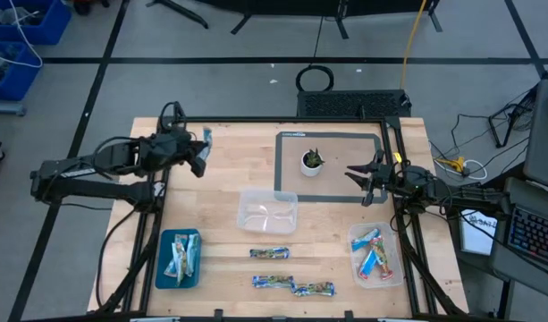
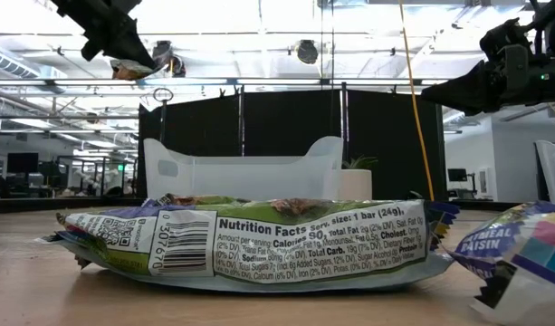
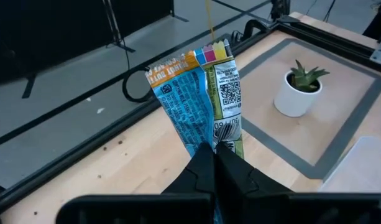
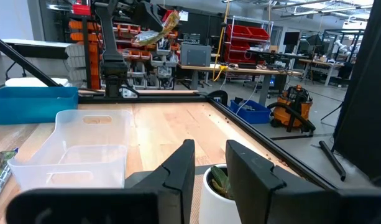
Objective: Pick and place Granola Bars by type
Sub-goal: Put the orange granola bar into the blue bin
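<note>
My left gripper [image 1: 200, 154] hovers high over the table's far left part, shut on a blue granola bar [image 3: 199, 93] with an orange end and a white QR panel; the low view shows that bar [image 2: 137, 65] up in the air. My right gripper [image 1: 364, 182] is open and holds nothing, next to the small white plant pot [image 1: 311, 162]. Three patterned bars [image 1: 270, 254] [image 1: 272, 282] [image 1: 314, 289] lie flat on the wood near the near edge. Several bars lie in the blue tray [image 1: 163, 268], and more in the right clear tub [image 1: 390, 279]. My left gripper pinches the blue bar by one end [image 3: 214, 144] between its two fingers. The rest of the wrapper sticks out past the fingertips, its orange crimped end [image 3: 171, 67] farthest away. The bar is lifted clear of the table.
An empty clear tub [image 1: 269, 211] stands mid-table. A grey-taped rectangle [image 1: 332, 136] surrounds the plant pot. A black frame rail [image 1: 256, 121] runs along the far edge. In the low view a green-edged bar [image 2: 250, 244] lies close to the camera.
</note>
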